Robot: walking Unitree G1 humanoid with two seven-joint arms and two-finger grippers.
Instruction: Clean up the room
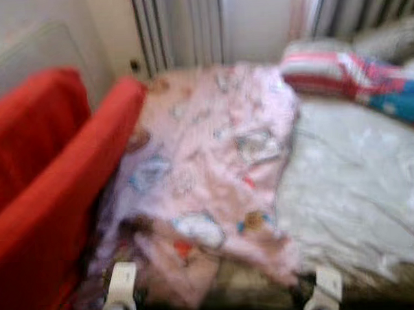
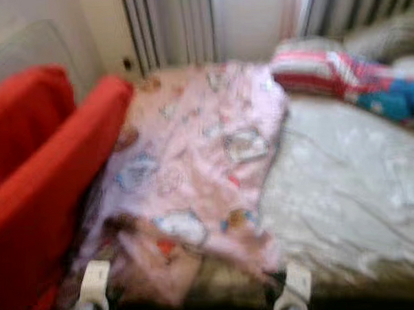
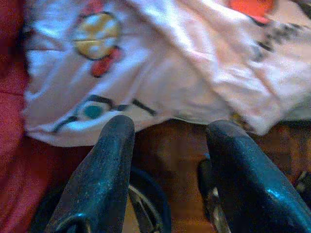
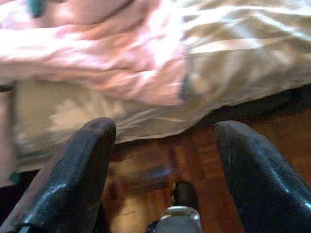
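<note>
A pink blanket point(image 1: 207, 162) with cartoon prints lies crumpled over the left half of a bed, its near edge hanging over the foot end. Beneath it is a pale grey sheet point(image 1: 359, 183). Both arms show at the bottom edge of the blurred head views, low in front of the bed. My left gripper point(image 3: 167, 128) is open just below the blanket's hanging edge point(image 3: 146, 63), holding nothing. My right gripper point(image 4: 163, 131) is open too, below the blanket corner point(image 4: 121, 58) and the sheet's edge, with wooden floor behind.
A red sofa or armchair point(image 1: 50, 175) stands tight against the bed's left side. Striped and blue pillows point(image 1: 355, 76) lie at the far right. Curtains and a wall point(image 1: 187, 25) close off the back. Wooden floor point(image 4: 233, 126) runs under the bed.
</note>
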